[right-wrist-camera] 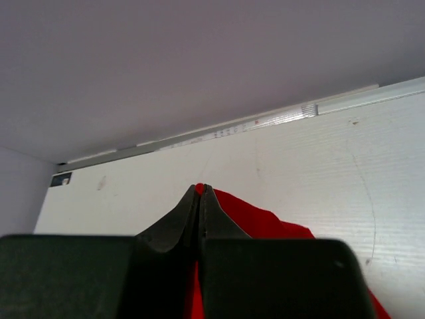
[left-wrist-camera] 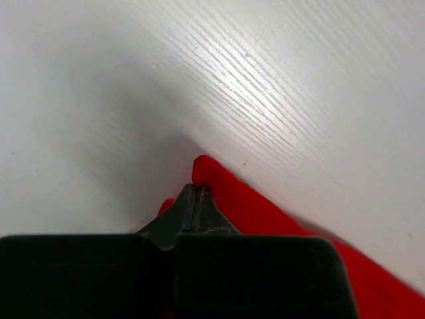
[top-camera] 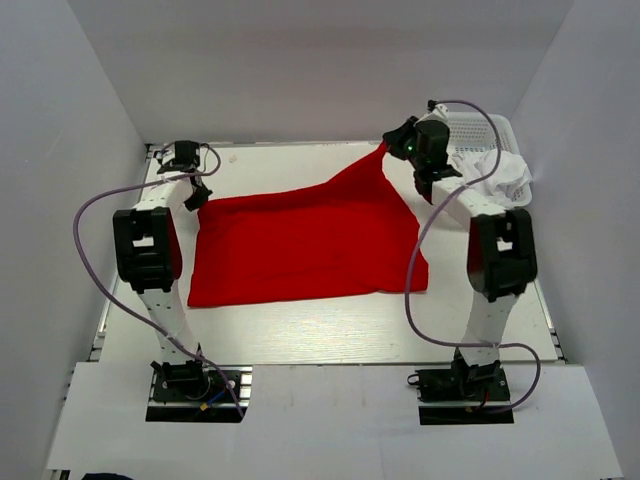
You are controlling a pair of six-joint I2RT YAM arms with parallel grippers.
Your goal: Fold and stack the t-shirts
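The red t-shirt [top-camera: 300, 245] lies spread across the middle of the table. My left gripper [top-camera: 196, 197] is shut on its far left corner, low at the table; in the left wrist view the red cloth [left-wrist-camera: 265, 212] pokes out past the closed fingertips [left-wrist-camera: 196, 189]. My right gripper [top-camera: 388, 146] is shut on the shirt's far right corner and holds it lifted, so the cloth rises to a peak; the right wrist view shows red cloth [right-wrist-camera: 259, 219] pinched between the fingers [right-wrist-camera: 201, 193]. The white t-shirt [top-camera: 500, 172] hangs crumpled over the basket at the far right.
A white plastic mesh basket [top-camera: 480, 130] stands at the back right corner, behind my right arm. White walls close the table on three sides. The back edge of the table shows in the right wrist view [right-wrist-camera: 279, 118].
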